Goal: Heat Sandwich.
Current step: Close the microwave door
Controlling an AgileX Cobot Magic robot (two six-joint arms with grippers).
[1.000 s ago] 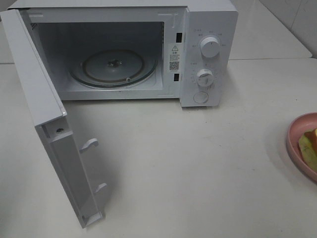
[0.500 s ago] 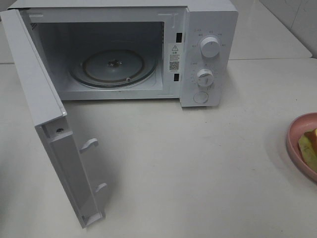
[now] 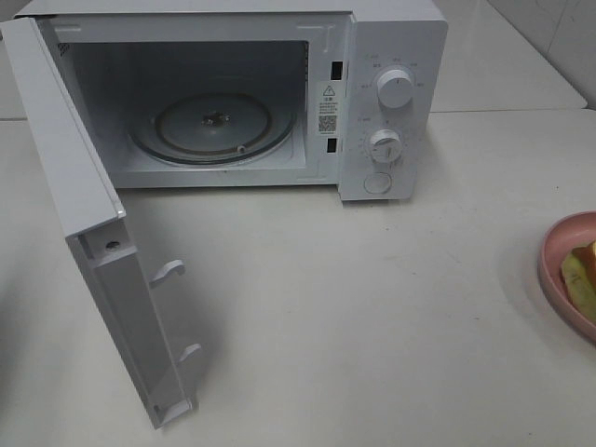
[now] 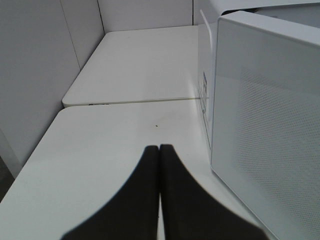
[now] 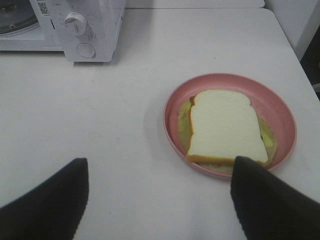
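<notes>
Exterior high: microwave [image 3: 391, 102] stood with door [image 3: 88, 242] swung open; plate [image 3: 559, 256] at table's right edge.
Left wrist: left gripper [image 4: 159, 150] pressed closed, empty, beside the door.
Right wrist: right gripper [image 5: 159, 172] spread wide above table; sandwich [image 5: 225, 127] lay on the plate.

Left pincer [image 4: 159, 150] closed, apparently empty; right pincer [image 5: 160, 172] wide.

The sandwich [image 5: 225, 127] — pale white bread, orange-brown crust, yellow-green filling showing at its edges — lies flat in a round pink plate [image 5: 172, 107].
</notes>
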